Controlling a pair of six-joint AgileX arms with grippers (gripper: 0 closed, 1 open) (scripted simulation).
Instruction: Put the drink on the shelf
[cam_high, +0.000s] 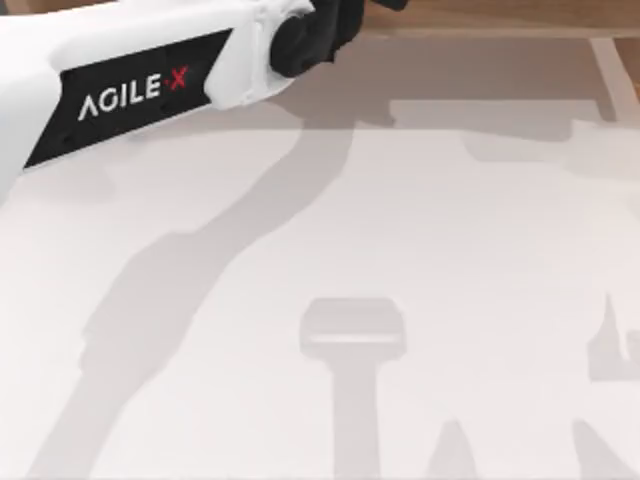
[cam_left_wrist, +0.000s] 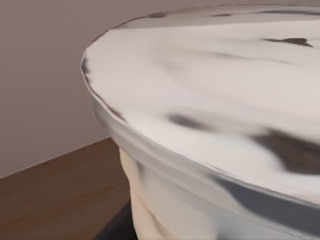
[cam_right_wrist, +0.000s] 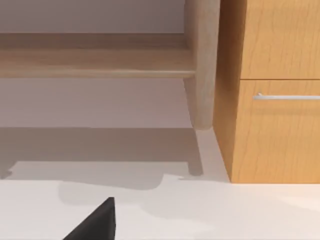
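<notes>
The drink (cam_left_wrist: 210, 115) looms very close in the left wrist view: a white round lid with dark smudges over a pale clear cup wall. A brown wooden surface (cam_left_wrist: 55, 195) lies below it; whether the cup rests on it I cannot tell. My left arm (cam_high: 150, 90) reaches to the top view's far edge, its dark wrist end (cam_high: 310, 35) at the shelf (cam_high: 500, 15). In the right wrist view the shelf's long board (cam_right_wrist: 95, 62) and one upright post (cam_right_wrist: 202, 65) stand on the white table, with a dark part of my right gripper (cam_right_wrist: 95, 222) low and well short of them.
An orange wooden cabinet (cam_right_wrist: 270, 125) with a metal drawer handle (cam_right_wrist: 285, 96) stands right beside the shelf post. The white tabletop (cam_high: 400, 250) carries the arms' shadows. A plain wall (cam_left_wrist: 45, 75) rises behind the drink.
</notes>
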